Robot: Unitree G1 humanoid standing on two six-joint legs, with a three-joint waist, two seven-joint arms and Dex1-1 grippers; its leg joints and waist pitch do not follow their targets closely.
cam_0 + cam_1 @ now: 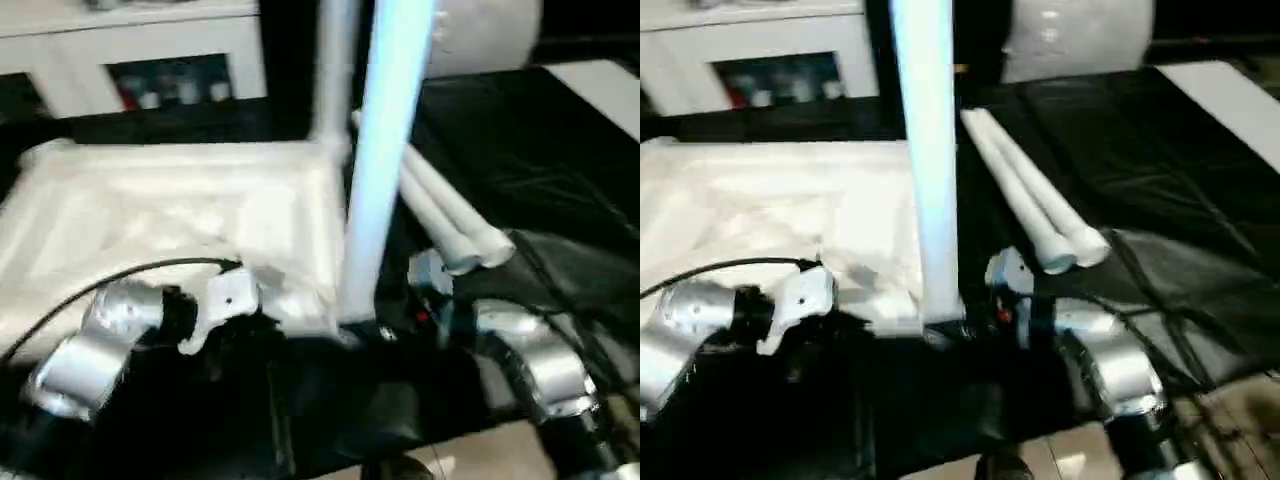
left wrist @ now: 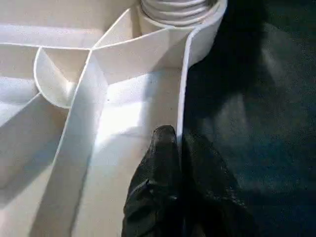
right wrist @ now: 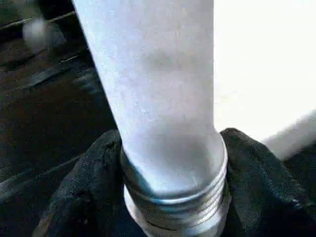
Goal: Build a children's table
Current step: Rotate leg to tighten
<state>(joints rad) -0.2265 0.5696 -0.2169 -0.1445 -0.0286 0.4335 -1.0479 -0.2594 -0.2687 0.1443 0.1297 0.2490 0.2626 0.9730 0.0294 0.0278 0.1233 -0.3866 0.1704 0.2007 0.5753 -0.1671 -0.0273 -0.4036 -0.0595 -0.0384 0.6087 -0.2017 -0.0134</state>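
The children's table top [image 1: 170, 210] lies upside down on the black work table, ribs up. One white leg [image 1: 335, 70] stands in its far right corner. A second leg [image 1: 385, 150] stands upright at the near right corner, its threaded end [image 2: 177, 10] in the round socket. My right gripper [image 3: 170, 138] is shut on this leg just above the threads, a black finger [image 3: 94, 173] on each side. My left gripper [image 2: 180, 143] is shut on the top's thin side rim, close to that socket. Two more legs [image 1: 1030, 200] lie side by side on the black cover to the right.
A white shelf unit [image 1: 130, 50] stands behind the table and a pale rounded object [image 1: 480, 40] sits at the back right. A flat white panel [image 1: 600, 90] lies at the far right. A black cable [image 1: 100, 280] runs over my left forearm. Floor [image 1: 480, 455] shows past the near edge.
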